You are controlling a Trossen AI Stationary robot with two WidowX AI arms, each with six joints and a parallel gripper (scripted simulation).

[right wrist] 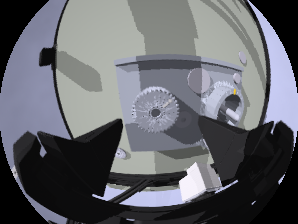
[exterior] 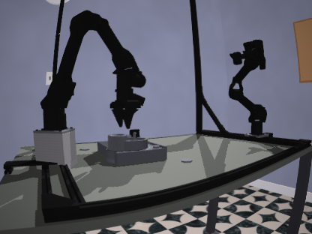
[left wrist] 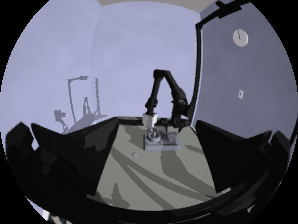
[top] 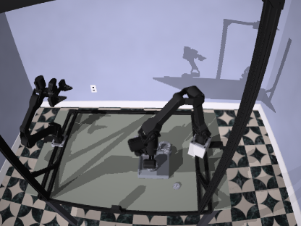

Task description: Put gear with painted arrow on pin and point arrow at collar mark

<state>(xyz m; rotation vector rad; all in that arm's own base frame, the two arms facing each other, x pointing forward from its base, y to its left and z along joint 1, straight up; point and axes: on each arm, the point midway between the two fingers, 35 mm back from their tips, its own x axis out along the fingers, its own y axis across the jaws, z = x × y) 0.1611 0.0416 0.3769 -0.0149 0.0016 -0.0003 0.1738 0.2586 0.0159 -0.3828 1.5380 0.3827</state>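
The loose gear is the grey toothed gear lying in the tray of the grey fixture block. The fixture carries a collar with a pin bearing an orange mark. My right gripper is open and empty, hanging just above the fixture. My left gripper is open and empty, raised high at the far table edge.
A black frame rail runs around the table edge. The right arm's white base block stands beside the fixture. A tall black post rises at the near right corner.
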